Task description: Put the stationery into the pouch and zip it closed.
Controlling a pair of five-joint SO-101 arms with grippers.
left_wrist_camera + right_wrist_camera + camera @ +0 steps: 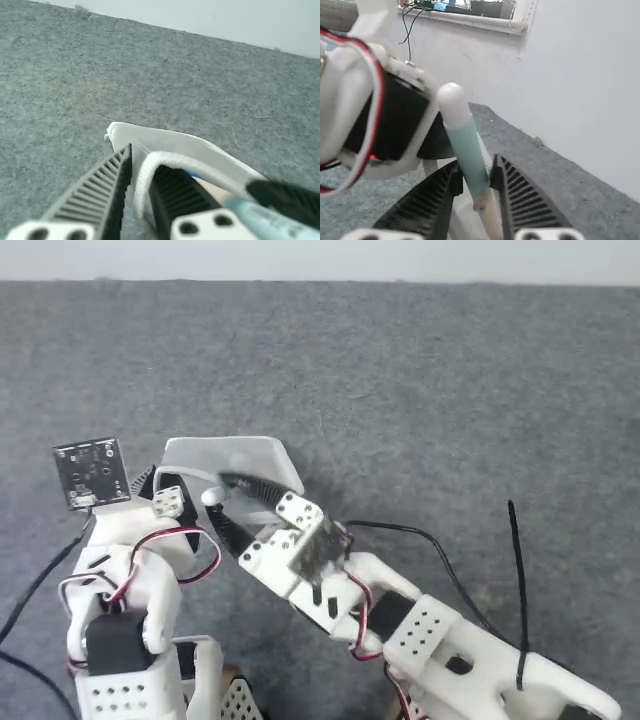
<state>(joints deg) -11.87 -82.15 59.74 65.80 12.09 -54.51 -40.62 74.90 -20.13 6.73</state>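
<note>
A white pouch (232,456) is held above the grey mat near the middle left, its mouth facing the arms. My left gripper (186,503) is shut on the pouch's rim; in the left wrist view the white rim (150,167) is pinched between the two black fingers of the gripper (140,167). My right gripper (247,490) is opening around a teal pen with a white cap (465,145) at the pouch's mouth, white end (211,496) toward the left gripper. The pen (260,216) also shows beside the pouch opening.
Grey felt mat (420,390) spreads open beyond and to the right of the pouch. A black cable (518,580) stands up by the right arm's base. A white wall (225,17) borders the mat's far edge.
</note>
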